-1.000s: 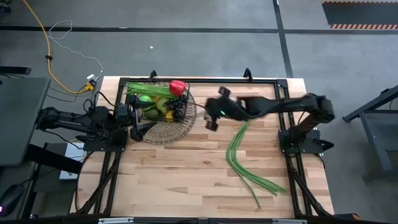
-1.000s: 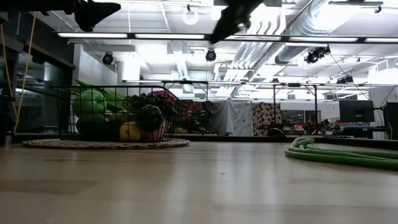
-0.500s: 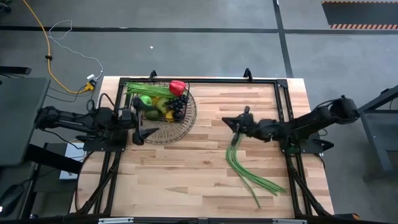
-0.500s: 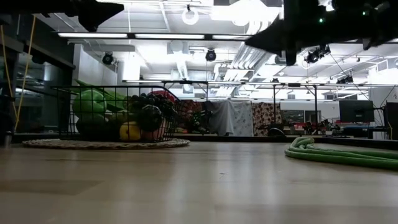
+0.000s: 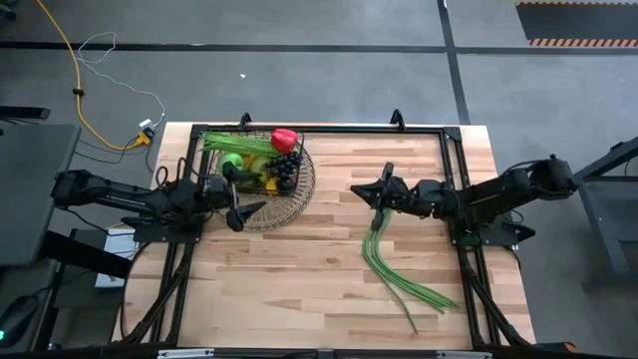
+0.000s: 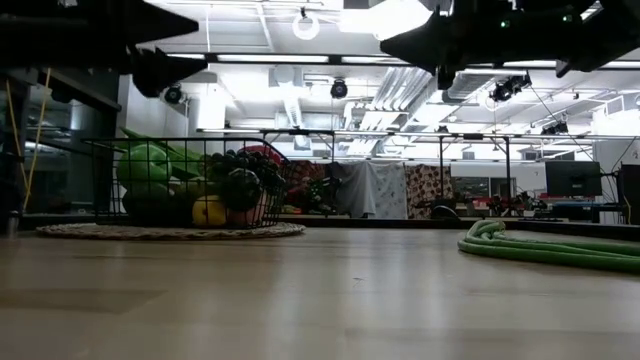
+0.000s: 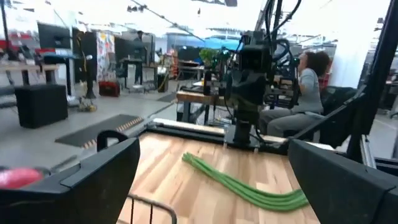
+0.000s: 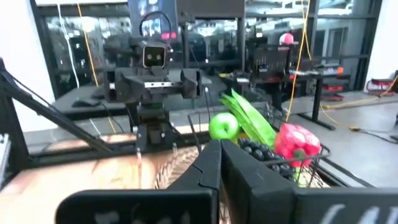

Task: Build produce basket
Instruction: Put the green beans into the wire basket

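The dark wire basket (image 5: 261,179) stands on a round woven mat at the table's far left. It holds produce: a red pepper (image 5: 284,140), leafy greens (image 8: 247,117), a green apple (image 8: 224,126), dark grapes (image 5: 285,172) and yellow fruit (image 6: 208,210). Long green beans (image 5: 391,257) lie on the wood right of centre. My left gripper (image 5: 245,194) hangs open above the basket's left near rim, clear of it. My right gripper (image 5: 361,189) is shut with nothing in it. It is level, points toward the basket and hovers over the far end of the beans.
Black frame rails (image 5: 329,131) run along the table's far edge and sides. The bare wood (image 5: 289,289) near the front edge is free room. A seated person (image 7: 311,81) shows beyond the table's right side.
My right gripper has drawn back from beside the basket toward the table's right. It has tipped from pointing down to level and stayed shut. My left gripper has sunk and edged right over the basket's rim, still open.
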Robot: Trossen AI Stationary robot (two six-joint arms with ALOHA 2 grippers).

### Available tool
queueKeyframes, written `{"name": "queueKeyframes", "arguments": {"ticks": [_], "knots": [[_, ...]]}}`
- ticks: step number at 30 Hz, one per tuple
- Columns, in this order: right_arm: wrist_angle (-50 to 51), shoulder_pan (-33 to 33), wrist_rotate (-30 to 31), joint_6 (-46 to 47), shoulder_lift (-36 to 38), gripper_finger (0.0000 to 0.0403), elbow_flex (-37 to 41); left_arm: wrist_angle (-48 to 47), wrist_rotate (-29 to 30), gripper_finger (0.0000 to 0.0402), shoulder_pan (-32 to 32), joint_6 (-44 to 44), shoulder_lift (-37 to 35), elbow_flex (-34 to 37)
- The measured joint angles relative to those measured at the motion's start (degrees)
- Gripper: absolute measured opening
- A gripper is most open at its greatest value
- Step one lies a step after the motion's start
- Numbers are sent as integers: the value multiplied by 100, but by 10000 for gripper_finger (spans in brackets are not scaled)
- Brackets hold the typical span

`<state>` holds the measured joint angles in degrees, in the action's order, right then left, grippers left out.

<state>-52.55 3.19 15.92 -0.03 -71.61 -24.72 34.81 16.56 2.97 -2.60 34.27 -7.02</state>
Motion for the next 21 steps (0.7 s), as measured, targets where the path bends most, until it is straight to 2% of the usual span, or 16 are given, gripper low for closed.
{"name": "queueKeyframes", "arguments": {"ticks": [7,10,13,16,21], "knots": [[370,-106,33,132,-2,2,-230,-81,-601,400,152,-424,-46,42],[672,-221,331,511,-2,19,-375,-93,-829,400,150,-501,-49,-14],[1375,-325,830,1142,0,62,-495,-310,-903,400,150,-660,-46,-67],[2450,-432,964,2083,1,123,-609,-433,-890,400,150,-782,-46,-75],[5398,-562,894,3660,81,223,-1130,-501,-883,400,150,-889,-46,-75]]}}
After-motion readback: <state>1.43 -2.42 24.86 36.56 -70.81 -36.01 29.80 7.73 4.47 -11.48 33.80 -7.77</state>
